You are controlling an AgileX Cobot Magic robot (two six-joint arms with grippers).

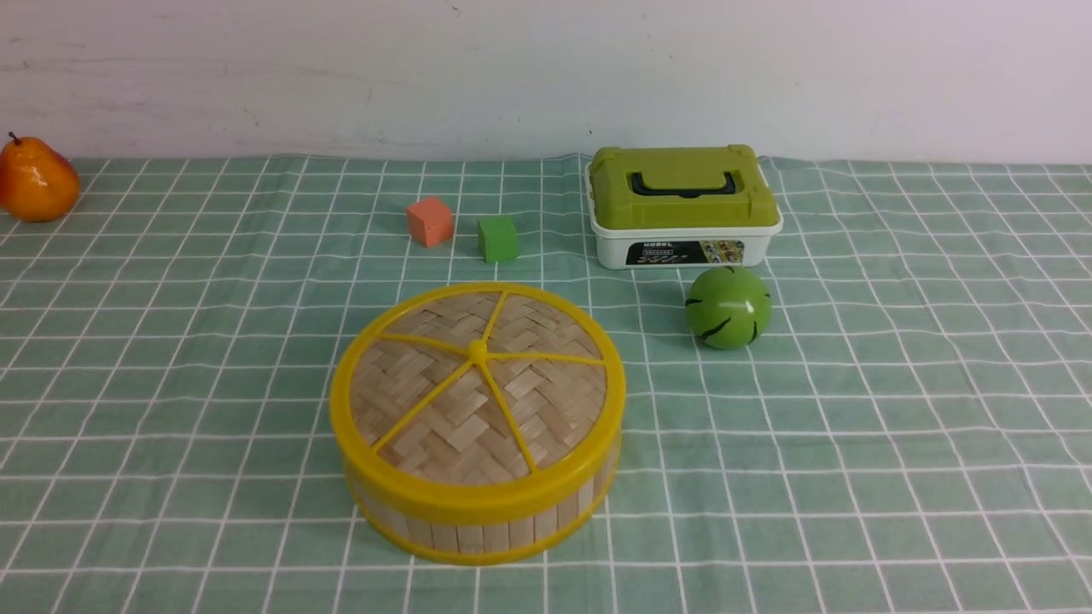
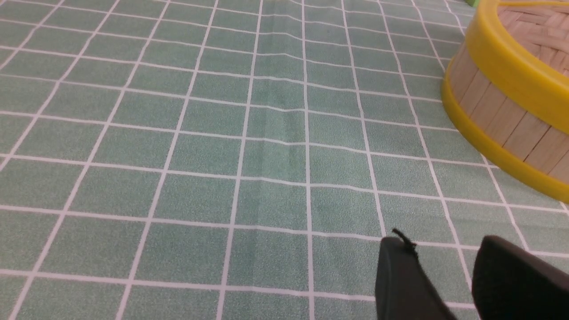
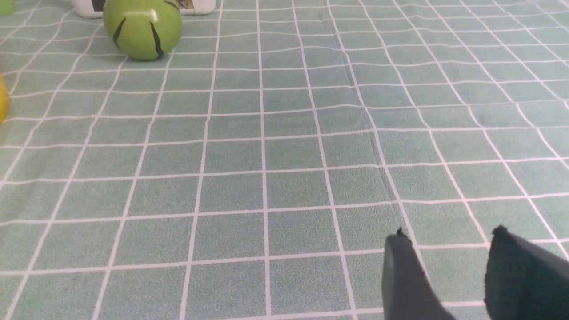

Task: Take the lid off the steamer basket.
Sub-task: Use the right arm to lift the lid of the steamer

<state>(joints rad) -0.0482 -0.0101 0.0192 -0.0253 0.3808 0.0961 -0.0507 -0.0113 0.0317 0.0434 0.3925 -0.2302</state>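
Observation:
The lid, a woven tan bamboo disc with a yellow rim and yellow spokes, sits closed on the steamer basket, a round tub with a wooden-slat wall, near the front middle of the table. Neither arm shows in the front view. In the left wrist view my left gripper is open and empty over bare cloth, with the basket and the lid's rim some way off. In the right wrist view my right gripper is open and empty over bare cloth; a yellow sliver of the basket shows at the frame's edge.
A green striped ball lies right of the basket and shows in the right wrist view. Behind it stands a white box with a green lid. An orange cube, a green cube and an orange pear sit farther back.

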